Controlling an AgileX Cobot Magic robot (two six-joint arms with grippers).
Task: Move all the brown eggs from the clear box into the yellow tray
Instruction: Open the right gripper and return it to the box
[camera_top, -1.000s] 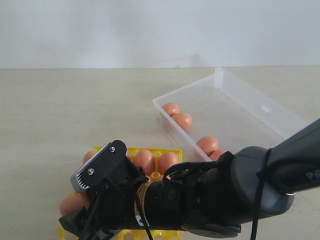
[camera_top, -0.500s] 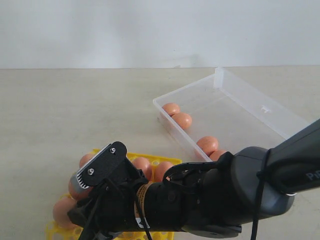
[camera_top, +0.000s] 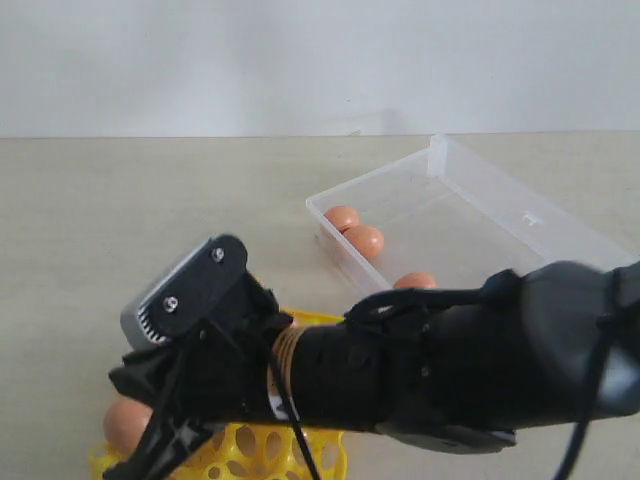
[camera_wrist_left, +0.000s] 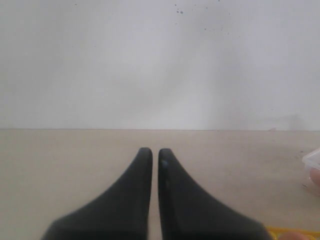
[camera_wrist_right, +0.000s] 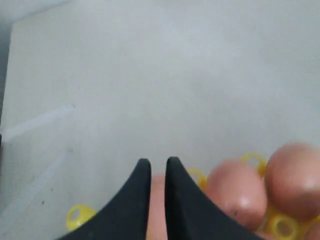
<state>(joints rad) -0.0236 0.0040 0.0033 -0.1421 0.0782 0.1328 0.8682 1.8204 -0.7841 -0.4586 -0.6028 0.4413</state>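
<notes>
Black fingers of the right gripper are pressing almost together, leaving only a slit and holding nothing. Brown eggs are sitting beside them in the yellow tray, one showing blurred through the slit. In the exterior view the arm is hiding most of the tray. The clear box is lying apart, its long axis running diagonally rightward and its near end covered, with three more eggs lining its left wall. Bare table is stretching leftward. The left gripper is resting closed and empty.
</notes>
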